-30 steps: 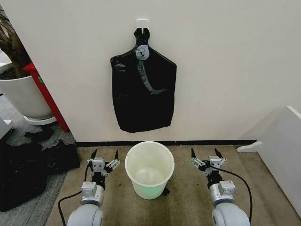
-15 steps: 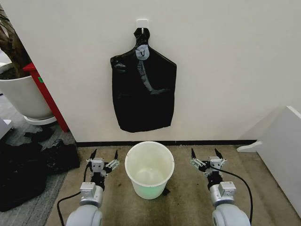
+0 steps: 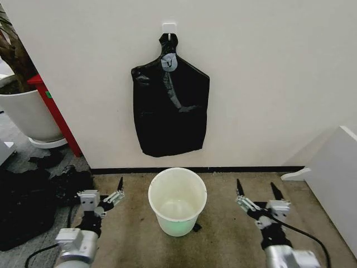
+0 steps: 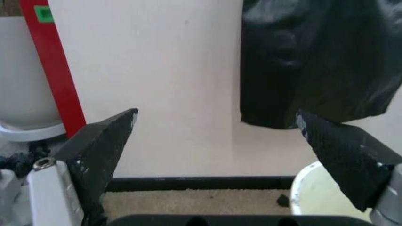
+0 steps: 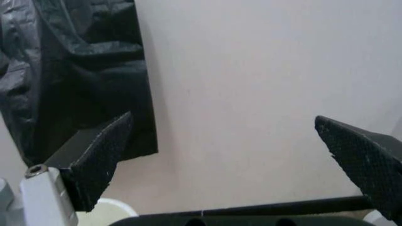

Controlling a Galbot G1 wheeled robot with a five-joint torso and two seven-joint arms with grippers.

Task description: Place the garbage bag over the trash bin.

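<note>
The left gripper (image 3: 106, 188) is held level well above the carpeted floor (image 3: 223, 223) with its two black fingers (image 4: 103, 146) spread wide and nothing between them. Seen from the left wrist, the gap between those fingers frames bare wall (image 4: 176, 94), the black skirting strip (image 4: 201, 182) and, towards one fingertip, the lower corner of the garbage bag (image 4: 314, 61); the rim of the trash bin (image 4: 314, 190) sits just under that same fingertip.

The right gripper (image 3: 257, 191) is at a similar height, its fingers (image 5: 94, 160) also held far apart and empty. Between them the right wrist view shows plain wall, with the garbage bag's wrinkled edge (image 5: 75, 70) behind one finger and the bin's rim (image 5: 110, 212) just below it.

The trash bin (image 3: 177, 200), a round white bucket with a pale green inside, stands upright on the floor between the two pairs of fingers, apart from both. Above and beyond the fingers, the garbage bag (image 3: 170, 109) hangs flat against the wall from a white hook (image 3: 168, 28), its lower edge well above the bin's rim. Outward of the left fingers lie bulky black bundles (image 3: 33, 201), with a red panel (image 3: 56, 117) and a white planter (image 3: 25, 114) farther back. Outward of the right fingers is a white board (image 3: 334, 178).
</note>
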